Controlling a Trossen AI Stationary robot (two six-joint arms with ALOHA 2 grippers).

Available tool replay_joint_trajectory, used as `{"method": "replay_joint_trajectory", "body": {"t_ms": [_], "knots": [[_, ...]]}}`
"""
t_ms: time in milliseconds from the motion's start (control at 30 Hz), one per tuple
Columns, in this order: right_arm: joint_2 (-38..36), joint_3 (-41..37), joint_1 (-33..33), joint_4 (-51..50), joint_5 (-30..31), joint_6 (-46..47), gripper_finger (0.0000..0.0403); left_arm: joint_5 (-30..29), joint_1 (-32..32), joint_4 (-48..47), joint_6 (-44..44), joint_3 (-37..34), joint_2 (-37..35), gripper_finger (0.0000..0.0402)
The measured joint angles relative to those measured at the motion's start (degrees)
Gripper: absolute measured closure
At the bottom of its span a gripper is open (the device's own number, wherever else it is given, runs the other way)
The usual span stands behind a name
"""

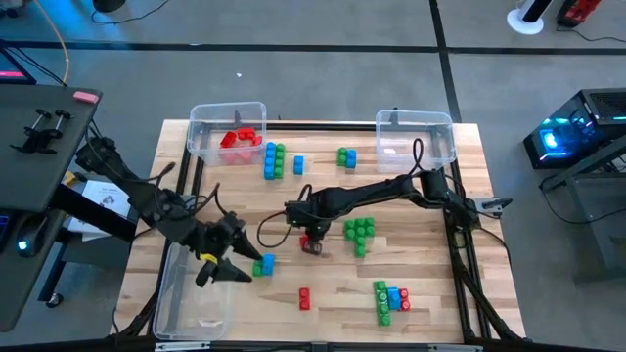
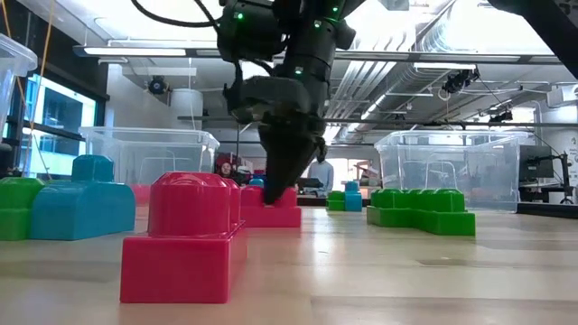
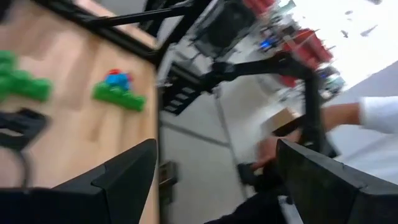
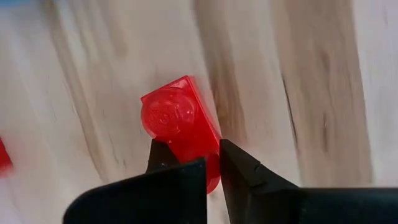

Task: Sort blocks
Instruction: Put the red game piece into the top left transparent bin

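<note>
My right gripper [image 1: 313, 243] reaches down near the table's middle, shut on a small red block [image 4: 177, 121]; the low view shows its fingers [image 2: 276, 185] coming down onto that block [image 2: 271, 215]. My left gripper [image 1: 225, 272] hovers open over the near left part of the table, beside a blue and green block [image 1: 264, 264], holding nothing; its fingers [image 3: 124, 177] stand wide apart. Other blocks lie loose on the wood: a green cluster [image 1: 359, 233], a red one [image 1: 304, 298], a mixed cluster [image 1: 391, 298], and blue and green ones [image 1: 275, 161] toward the far edge. My right gripper pinches the red block between its two fingers at one end [image 4: 208, 152], coming from above and pointing down. The studded top of the block [image 4: 168, 115] sticks out past the fingers. In the low view the block's base sits on the table.
A clear bin [image 1: 201, 137] at the far left holds red blocks [image 1: 240, 137]. Another clear bin [image 1: 416, 137] stands at the far right, and a third [image 1: 191, 293] at the near left edge. A person's hand [image 3: 273, 149] shows beyond the table.
</note>
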Motion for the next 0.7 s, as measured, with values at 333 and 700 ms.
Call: {"method": "replay_joint_trajectory", "body": {"t_ms": [333, 700], "knots": [[-2.6, 0.5, 0.0, 6.2, -1.3, 10.6, 0.0403, -5.4, 2.3, -16.2, 3.8, 0.0, -8.1, 0.0087], [-4.9, 0.6, -0.7, 7.5, 0.7, 7.7, 0.0403, -6.8, 2.2, -22.1, 9.8, 0.0, -11.8, 0.0087]]}}
